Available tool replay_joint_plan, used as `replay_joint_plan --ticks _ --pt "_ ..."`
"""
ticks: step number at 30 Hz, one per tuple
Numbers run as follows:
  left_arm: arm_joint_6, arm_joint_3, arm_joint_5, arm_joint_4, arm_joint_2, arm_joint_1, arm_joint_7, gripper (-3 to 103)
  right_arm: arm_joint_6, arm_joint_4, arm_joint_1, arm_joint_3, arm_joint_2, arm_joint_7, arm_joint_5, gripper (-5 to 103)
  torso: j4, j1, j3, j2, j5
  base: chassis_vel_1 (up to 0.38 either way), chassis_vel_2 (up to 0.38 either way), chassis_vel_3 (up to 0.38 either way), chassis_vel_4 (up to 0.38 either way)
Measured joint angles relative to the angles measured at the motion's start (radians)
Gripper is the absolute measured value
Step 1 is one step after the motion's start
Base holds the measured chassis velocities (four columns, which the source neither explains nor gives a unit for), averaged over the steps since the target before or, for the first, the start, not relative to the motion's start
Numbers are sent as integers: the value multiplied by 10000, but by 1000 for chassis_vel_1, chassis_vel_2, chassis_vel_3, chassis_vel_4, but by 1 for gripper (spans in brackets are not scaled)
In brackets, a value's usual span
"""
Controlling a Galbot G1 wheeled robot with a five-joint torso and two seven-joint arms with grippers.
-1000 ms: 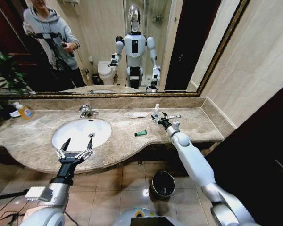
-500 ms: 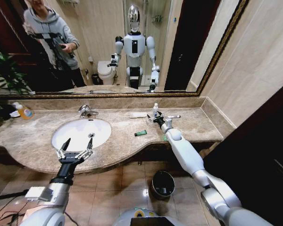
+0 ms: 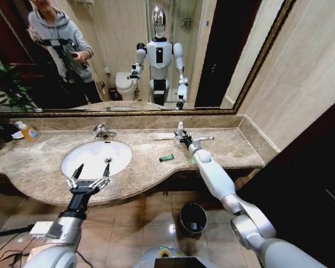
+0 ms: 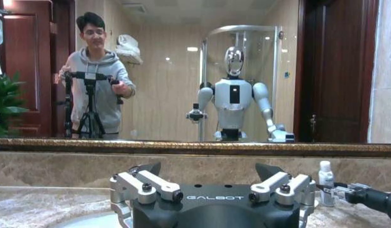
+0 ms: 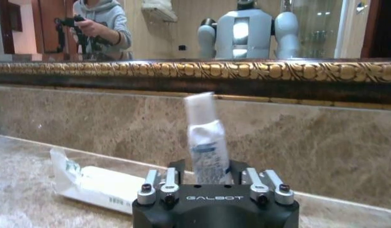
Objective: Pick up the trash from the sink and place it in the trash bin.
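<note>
A small white bottle with a blue label (image 3: 180, 129) (image 5: 205, 137) (image 4: 324, 180) stands upright at the back of the counter. My right gripper (image 3: 182, 136) (image 5: 207, 167) is closing on its base. A flat white packet (image 3: 163, 135) (image 5: 94, 183) lies just to the left of it. A thin white tube (image 3: 205, 138) lies to the right, and a green stick (image 3: 166, 158) nearer the counter's front edge. The white oval sink (image 3: 95, 156) is at left, and my left gripper (image 3: 90, 174) (image 4: 208, 167) hovers open over its front rim. The black trash bin (image 3: 193, 218) stands on the floor under the counter.
A chrome faucet (image 3: 103, 132) rises behind the basin. An orange soap bottle (image 3: 28, 132) stands at the far left by a plant (image 3: 3, 89). A gold-framed mirror (image 3: 156, 111) backs the marble counter (image 3: 234, 148). A wall closes the right side.
My right gripper slid left along the back of the counter and began closing around the small bottle, which shifted slightly left with it. The left arm stayed still.
</note>
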Motion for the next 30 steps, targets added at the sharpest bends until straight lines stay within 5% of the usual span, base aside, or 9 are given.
replay_joint_plan --ticks 12,20,30 --pt "0 0 1 0 -1 0 0 100 -52 358 -220 91 -4 -5 -39 14 0 0 0 0 0 0 0 0 0" --pt "0 0 0 0 0 0 0 100 -284 1061 -528 141 -313 99 27 12 0 0 0 0 0 0 0 0 0" --pt "0 0 0 0 -1 0 0 100 -1079 4564 -2376 655 -1762 519 737 12 2 0 -1 0 2 0 0 0 0"
